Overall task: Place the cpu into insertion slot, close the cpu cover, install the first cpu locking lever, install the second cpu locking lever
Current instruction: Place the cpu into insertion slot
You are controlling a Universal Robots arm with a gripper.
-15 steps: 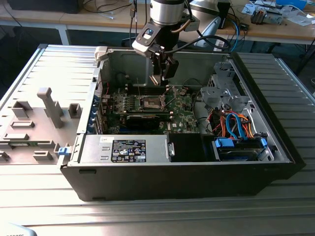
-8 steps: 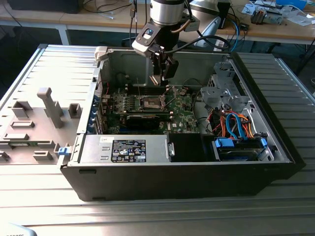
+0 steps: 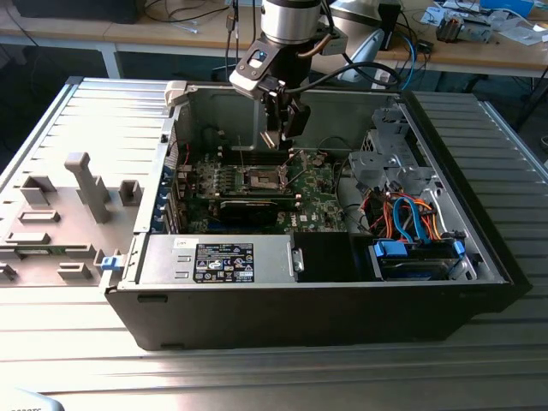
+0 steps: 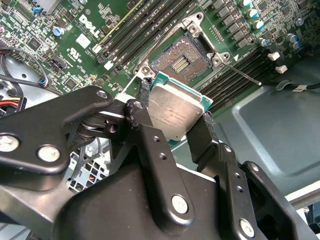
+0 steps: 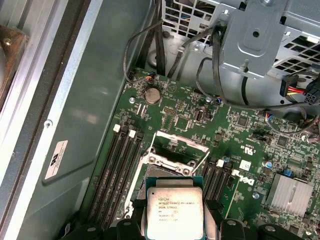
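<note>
My gripper (image 3: 278, 135) hangs inside the open computer case, above the green circuit board (image 3: 257, 193). It is shut on the cpu (image 4: 172, 112), a flat square chip with a pale metal top, held by two opposite edges between the black fingers (image 4: 145, 100). The first wrist view shows the cpu (image 5: 175, 205) in the gripper (image 5: 175, 210) just short of the insertion slot (image 5: 160, 162). In the second wrist view the insertion slot (image 4: 180, 62) lies uncovered, dark centre showing, a little beyond the chip. The cpu cover (image 5: 177, 142) stands raised on the slot's far side. A thin locking lever (image 4: 242, 74) sticks out beside the slot.
Memory slots (image 5: 117, 170) flank the socket. A silver heat sink (image 5: 292, 195) sits nearby. A drive cage (image 3: 394, 154) with orange and blue cables (image 3: 411, 214) fills the exterior view's right, a power supply (image 3: 231, 257) the front. A grey moulded tray (image 3: 68, 205) lies outside the case.
</note>
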